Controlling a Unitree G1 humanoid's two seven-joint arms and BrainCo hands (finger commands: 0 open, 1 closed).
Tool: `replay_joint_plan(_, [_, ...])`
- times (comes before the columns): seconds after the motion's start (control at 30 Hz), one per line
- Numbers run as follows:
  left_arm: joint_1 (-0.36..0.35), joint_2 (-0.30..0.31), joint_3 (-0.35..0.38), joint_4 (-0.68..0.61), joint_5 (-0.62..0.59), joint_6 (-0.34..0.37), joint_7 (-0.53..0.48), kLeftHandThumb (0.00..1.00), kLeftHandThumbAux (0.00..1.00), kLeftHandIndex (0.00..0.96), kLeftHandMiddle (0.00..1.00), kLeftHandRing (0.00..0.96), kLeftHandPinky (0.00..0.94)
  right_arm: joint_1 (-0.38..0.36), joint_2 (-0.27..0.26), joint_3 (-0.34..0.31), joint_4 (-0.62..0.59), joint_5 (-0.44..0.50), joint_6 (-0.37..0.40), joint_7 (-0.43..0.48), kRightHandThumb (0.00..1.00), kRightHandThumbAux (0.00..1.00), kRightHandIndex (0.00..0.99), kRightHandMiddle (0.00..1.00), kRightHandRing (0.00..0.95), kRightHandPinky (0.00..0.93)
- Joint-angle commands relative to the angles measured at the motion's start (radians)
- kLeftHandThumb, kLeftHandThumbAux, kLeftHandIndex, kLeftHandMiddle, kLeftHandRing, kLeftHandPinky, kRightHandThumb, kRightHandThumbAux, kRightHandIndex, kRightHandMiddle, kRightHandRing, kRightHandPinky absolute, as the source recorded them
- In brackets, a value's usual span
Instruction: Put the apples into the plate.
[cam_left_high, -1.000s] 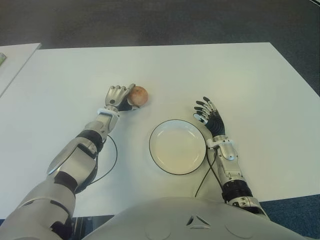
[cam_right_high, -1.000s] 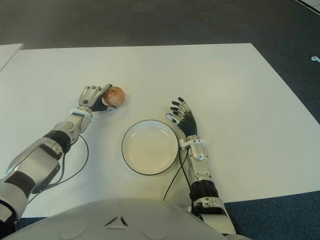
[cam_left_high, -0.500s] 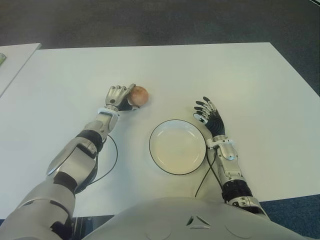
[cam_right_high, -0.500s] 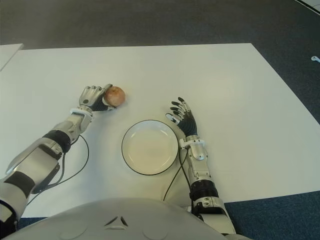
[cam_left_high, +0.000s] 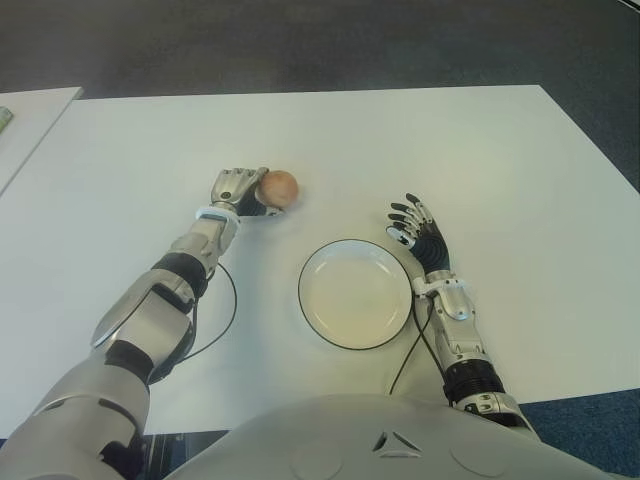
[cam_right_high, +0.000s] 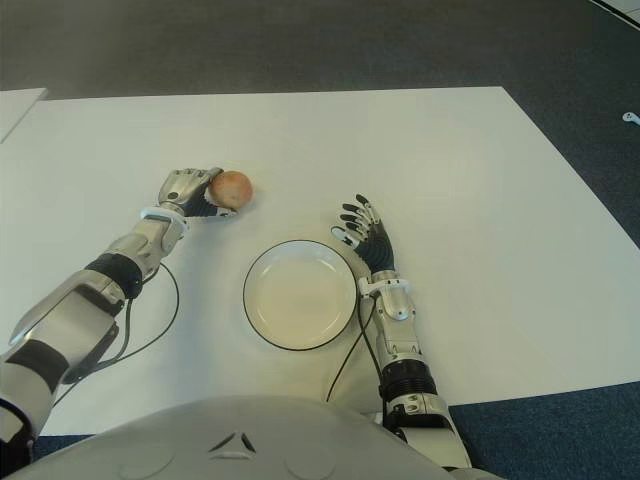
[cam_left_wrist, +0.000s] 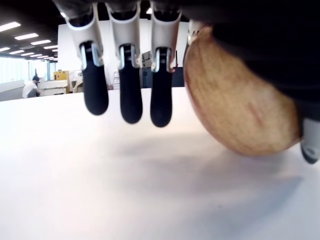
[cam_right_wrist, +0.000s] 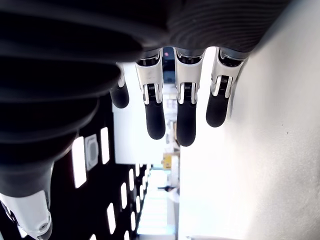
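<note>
A white table seen from above, with the robot's 2 arms reaching onto it. 1 reddish-brown apple sits on the tabletop, up and to the left of a round white plate with a thin dark rim. The plate holds nothing, and the apple is well apart from it.

The left hand is against the apple's left side. In the left wrist view, the apple sits tight against the palm, with its underside close to the table. 3 black-tipped fingers hang down beside it, not wrapped around it. A thumb tip shows at the apple's far edge, so the fruit appears cupped between thumb and palm. How firm the hold is cannot be made out, and the top of the apple is hidden behind the hand.

The right hand shows just beside the plate's upper right rim, holding nothing, its fingers straight and slightly fanned.

A black cable loops on the table by the left forearm.

No readable writing or labels are visible. The robot's grey torso cuts off the bottom of the scene.
</note>
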Motion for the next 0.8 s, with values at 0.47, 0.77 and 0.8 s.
replay_joint_plan(0.47, [0.098, -0.014, -0.025, -0.07, 0.028, 0.002, -0.072, 0.169, 0.188, 0.0, 0.0, 0.0, 0.0, 0.078, 0.011, 0.005, 0.061, -0.001, 0.092, 0.001, 0.152, 0.625, 0.076, 0.247, 0.267, 0.221])
replay_joint_plan(0.77, [0.105, -0.013, -0.012, -0.098, 0.021, 0.004, -0.084, 0.176, 0.182, 0.0, 0.0, 0.0, 0.0, 0.084, 0.011, 0.009, 0.047, -0.005, 0.099, 0.001, 0.154, 0.613, 0.071, 0.244, 0.267, 0.227])
replay_joint_plan(0.8, [0.105, -0.013, -0.011, -0.1, 0.021, 0.002, -0.083, 0.177, 0.179, 0.0, 0.0, 0.0, 0.0, 0.084, 0.011, 0.009, 0.045, -0.006, 0.101, 0.0, 0.154, 0.613, 0.07, 0.242, 0.264, 0.223])
